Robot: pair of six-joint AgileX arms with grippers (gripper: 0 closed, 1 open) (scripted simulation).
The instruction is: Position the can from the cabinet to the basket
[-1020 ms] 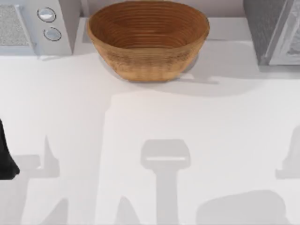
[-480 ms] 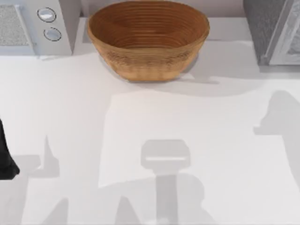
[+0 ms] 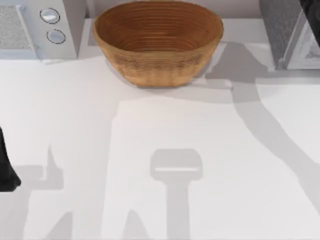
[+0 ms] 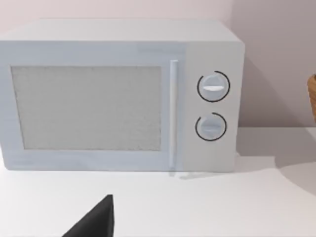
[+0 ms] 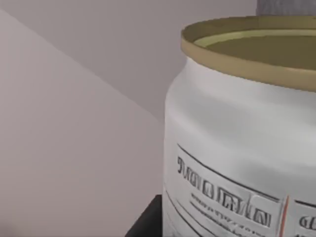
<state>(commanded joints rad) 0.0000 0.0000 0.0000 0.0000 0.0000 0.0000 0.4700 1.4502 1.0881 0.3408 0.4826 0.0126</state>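
Our right arm (image 3: 311, 7) reaches to the grey cabinet (image 3: 281, 31) at the counter's far right corner, close to the white cylindrical can with yellowish rim (image 5: 237, 148), which is probably light, stiff and slippery, best taken mid-body; whether the right gripper is clenched we cannot tell, and our left arm (image 3: 6, 170) is parked at the left edge.

A white microwave (image 4: 118, 96) (two round dials (image 4: 213, 87) beside its door) stood on the counter (image 4: 207, 207), the basket (image 4: 312, 96) beside it.

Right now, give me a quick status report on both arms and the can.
Left arm parked at table's left edge. Right arm up at the cabinet, far right. Can close before the right wrist camera. Basket waiting, nothing inside.
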